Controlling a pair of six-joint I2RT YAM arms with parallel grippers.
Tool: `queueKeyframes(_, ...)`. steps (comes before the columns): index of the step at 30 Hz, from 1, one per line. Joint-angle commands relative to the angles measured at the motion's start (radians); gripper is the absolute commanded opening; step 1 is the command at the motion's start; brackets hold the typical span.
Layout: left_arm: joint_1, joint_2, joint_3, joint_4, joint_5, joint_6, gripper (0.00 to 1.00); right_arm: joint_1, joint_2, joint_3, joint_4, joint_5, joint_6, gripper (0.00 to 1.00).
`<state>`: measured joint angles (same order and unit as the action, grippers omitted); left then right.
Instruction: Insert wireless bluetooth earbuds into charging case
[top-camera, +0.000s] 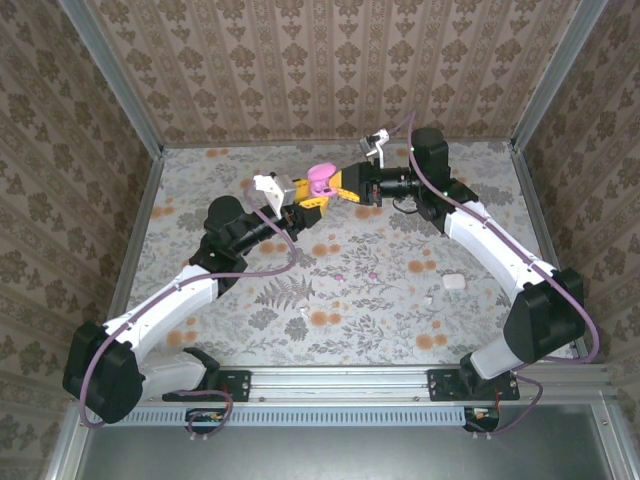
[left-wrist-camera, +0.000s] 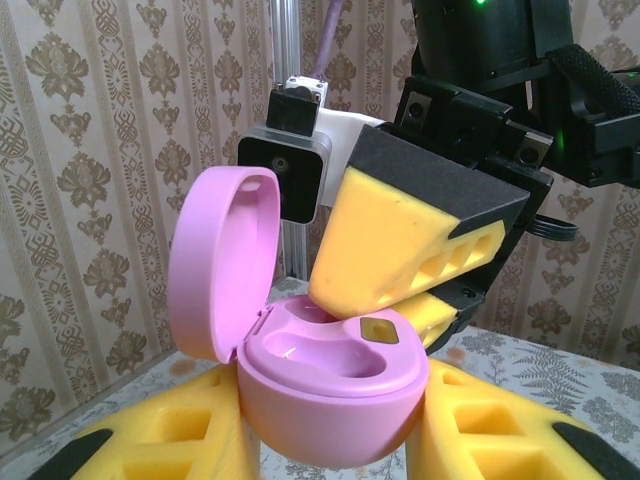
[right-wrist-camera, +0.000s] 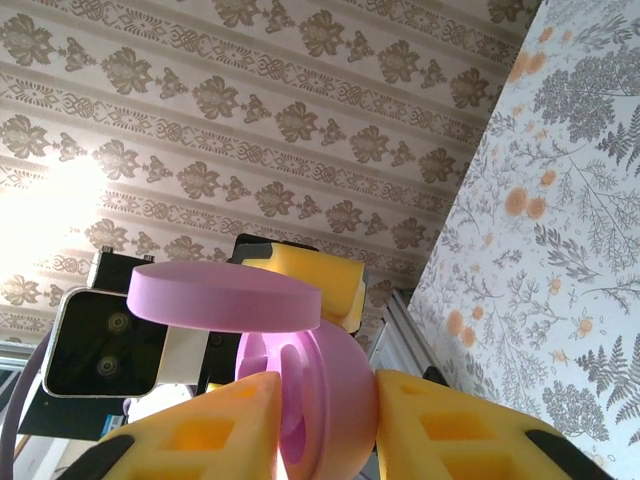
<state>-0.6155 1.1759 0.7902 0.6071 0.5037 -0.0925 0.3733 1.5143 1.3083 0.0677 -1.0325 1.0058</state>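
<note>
Left wrist: found case (left-wrist-camera: 330, 395) clamped in left gripper (left-wrist-camera: 330, 445), lid up. Could not tell right gripper (left-wrist-camera: 382, 312) grip. Judged case light, glossy, slippery; best held by body flanks.

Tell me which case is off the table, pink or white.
The pink case: it's held up in the left pincer with its lid open. The white case lies on the table, off to the right.

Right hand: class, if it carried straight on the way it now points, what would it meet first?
The right hand would meet the open pink charging case, held by the left hand, at its fingertips; contact is unclear.
</note>
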Motion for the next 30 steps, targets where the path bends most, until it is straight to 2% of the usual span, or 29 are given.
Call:
queueKeyframes(1,-0.006,-0.012,0.012,0.015,-0.001,0.008,0.36,0.012,0.0,0.028,-0.008,-0.045,0.002,0.26)
queueKeyframes(13,-0.009,-0.004,0.02,-0.023,0.007,0.018,0.36,0.018,-0.034,0.039,-0.072,-0.009,-0.08,0.26)
queueKeyframes(26,-0.009,-0.002,0.02,-0.05,0.006,0.031,0.36,0.027,-0.05,0.091,-0.242,0.047,-0.19,0.26)
queueKeyframes(30,-0.009,-0.003,0.018,-0.036,-0.001,0.023,0.35,0.03,-0.048,0.1,-0.265,0.051,-0.207,0.29)
